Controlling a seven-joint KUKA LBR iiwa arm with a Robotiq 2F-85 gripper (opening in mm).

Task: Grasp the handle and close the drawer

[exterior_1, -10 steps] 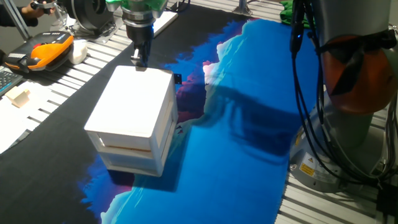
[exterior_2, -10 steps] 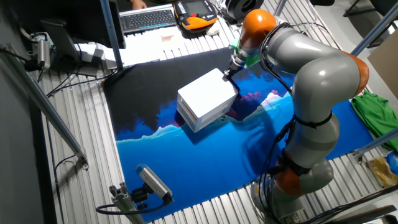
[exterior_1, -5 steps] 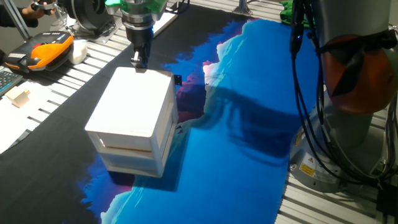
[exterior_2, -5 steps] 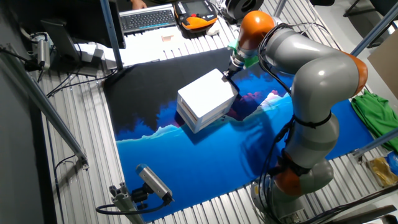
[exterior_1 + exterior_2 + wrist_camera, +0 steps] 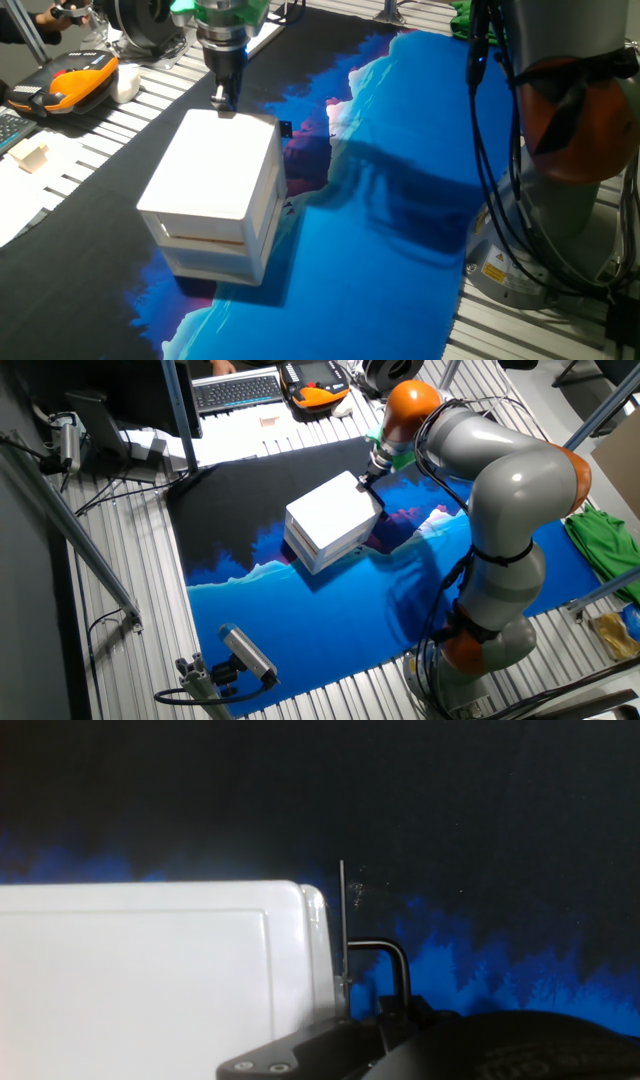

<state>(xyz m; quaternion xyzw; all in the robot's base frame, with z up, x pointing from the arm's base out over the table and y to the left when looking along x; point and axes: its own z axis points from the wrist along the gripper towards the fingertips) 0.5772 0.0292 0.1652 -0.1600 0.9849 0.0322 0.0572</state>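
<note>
Hand view alone shows handle [image 5: 385, 965] beside drawer [image 5: 150, 970], by tool [image 5: 222, 100].

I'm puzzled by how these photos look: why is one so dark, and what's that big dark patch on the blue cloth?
Hand view: dim, only the white cabinet bright. One fixed view: the patch looks like the arm's shadow, I'd guess.

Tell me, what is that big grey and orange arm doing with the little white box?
The arm's gripper is down at the far top edge of a small white two-tier cabinet standing on a blue and black cloth. The hand view shows a thin dark handle at the edge of the drawer, right by the fingers. The drawer looks nearly or fully pushed in.
</note>
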